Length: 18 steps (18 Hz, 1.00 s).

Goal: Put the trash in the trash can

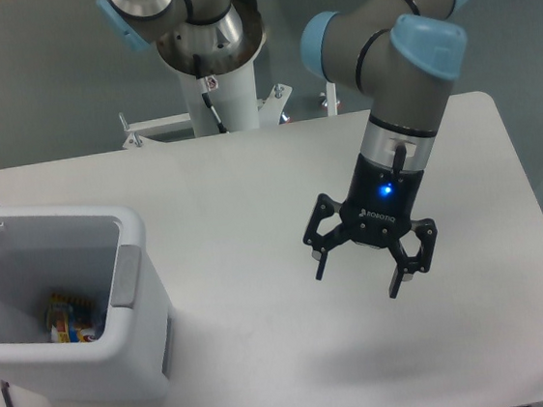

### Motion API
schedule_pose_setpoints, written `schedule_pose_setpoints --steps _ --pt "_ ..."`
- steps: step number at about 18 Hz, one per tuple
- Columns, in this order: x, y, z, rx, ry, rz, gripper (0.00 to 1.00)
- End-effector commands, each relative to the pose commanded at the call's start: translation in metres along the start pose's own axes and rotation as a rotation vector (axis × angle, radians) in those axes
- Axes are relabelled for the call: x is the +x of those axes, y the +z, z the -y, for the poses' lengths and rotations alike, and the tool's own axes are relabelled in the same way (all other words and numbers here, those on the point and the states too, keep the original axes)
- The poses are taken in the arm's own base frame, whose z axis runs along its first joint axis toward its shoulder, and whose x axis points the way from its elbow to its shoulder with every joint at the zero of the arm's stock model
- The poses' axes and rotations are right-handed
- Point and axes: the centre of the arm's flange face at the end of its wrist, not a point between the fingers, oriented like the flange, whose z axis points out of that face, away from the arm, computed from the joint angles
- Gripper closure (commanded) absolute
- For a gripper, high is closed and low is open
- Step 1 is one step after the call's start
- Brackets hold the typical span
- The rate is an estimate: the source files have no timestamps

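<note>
In the white boxy plastic trash can at the counter's left edge we see a colourful wrapper-like piece lying at the bottom; we cannot make out the clear trash items anywhere. Our black two-finger pincer hangs spread wide and empty above the white counter, well right of the can. We judge the next step needs a careful search before descending.

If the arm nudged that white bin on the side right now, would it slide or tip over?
The trash can would probably slide: it looks like thin white plastic, so likely light, on a smooth table. A low push seems safe; it is boxy and broad. A push near the rim could rock it, since only a small colourful item weighs it down.
</note>
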Motion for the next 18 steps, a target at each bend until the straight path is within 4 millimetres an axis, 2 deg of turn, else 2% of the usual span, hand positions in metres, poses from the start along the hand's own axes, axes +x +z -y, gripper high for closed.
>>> schedule_pose_setpoints --steps 2,8,12,18 --pt "0.006 0.005 0.000 -0.078 0.060 0.026 0.00" --pt "0.005 0.014 -0.008 -0.233 0.161 0.076 0.00" --pt "0.020 0.024 -0.007 -0.352 0.352 0.068 0.00" --pt "0.021 0.030 -0.014 -0.365 0.358 0.058 0.00"
